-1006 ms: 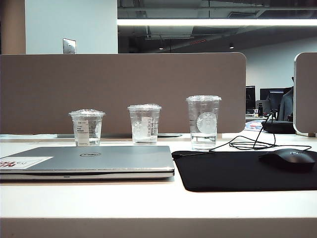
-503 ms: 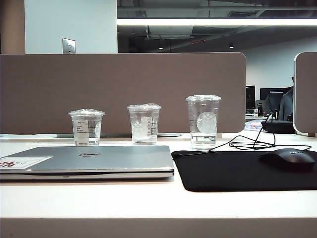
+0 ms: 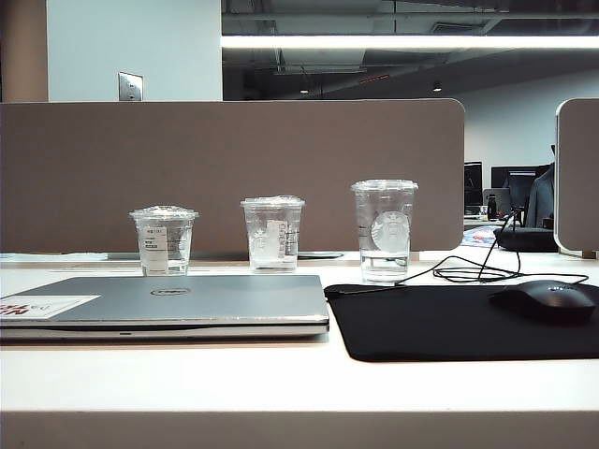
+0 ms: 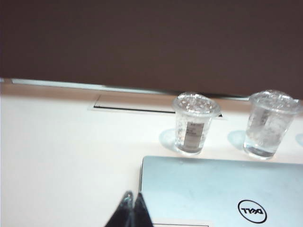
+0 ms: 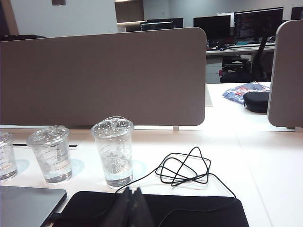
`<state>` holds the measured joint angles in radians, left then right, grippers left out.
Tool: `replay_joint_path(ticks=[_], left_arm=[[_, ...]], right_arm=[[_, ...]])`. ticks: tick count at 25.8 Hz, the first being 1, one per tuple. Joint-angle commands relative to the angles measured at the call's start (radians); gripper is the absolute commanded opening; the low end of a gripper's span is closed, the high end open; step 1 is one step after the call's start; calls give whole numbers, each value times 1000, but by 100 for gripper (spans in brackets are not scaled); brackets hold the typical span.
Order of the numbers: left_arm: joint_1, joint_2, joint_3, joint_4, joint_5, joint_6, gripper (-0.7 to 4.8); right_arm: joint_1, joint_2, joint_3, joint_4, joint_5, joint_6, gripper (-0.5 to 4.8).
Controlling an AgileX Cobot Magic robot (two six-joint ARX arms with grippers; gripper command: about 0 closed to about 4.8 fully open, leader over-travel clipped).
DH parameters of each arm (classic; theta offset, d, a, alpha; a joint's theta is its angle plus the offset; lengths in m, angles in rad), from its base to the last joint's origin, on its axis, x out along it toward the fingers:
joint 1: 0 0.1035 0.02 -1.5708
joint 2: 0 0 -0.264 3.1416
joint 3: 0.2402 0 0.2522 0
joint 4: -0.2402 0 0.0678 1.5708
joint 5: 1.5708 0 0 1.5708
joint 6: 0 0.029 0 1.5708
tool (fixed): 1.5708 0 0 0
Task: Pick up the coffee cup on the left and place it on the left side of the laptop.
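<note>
The coffee cup, short and clear with a narrow white label, stands upright behind the laptop's far left part. The closed silver laptop lies flat at the table's front left. My left gripper is shut and empty, hovering by the laptop's left edge, well short of the cup. My right gripper is shut and empty over the black mouse pad, in front of the tall cup. Neither gripper shows in the exterior view.
A mid-height clear cup and the tall logo cup stand to the right of the coffee cup. A black mouse sits on the mouse pad, its cable looped behind. A brown partition closes off the back.
</note>
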<state>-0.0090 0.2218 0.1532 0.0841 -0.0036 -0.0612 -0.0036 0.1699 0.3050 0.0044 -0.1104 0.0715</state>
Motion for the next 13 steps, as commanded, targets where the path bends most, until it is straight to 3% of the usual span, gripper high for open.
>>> replay_joint_path(ticks=[1,8,11,13], left_arm=[[0,60,30,84,0,-3,-5],[0,215,99,101,0,-3,-5],[-13,285,137,138,-3,-3,-5],[-39,346,170,156,-29,-4,-5]], right_arm=[[1,60,48,28,-25,4,-4],[60,158,102,31,-48,8,-4],[124,187,113,30,-38,8,-4],[205,216,114,29,22,38,-5]])
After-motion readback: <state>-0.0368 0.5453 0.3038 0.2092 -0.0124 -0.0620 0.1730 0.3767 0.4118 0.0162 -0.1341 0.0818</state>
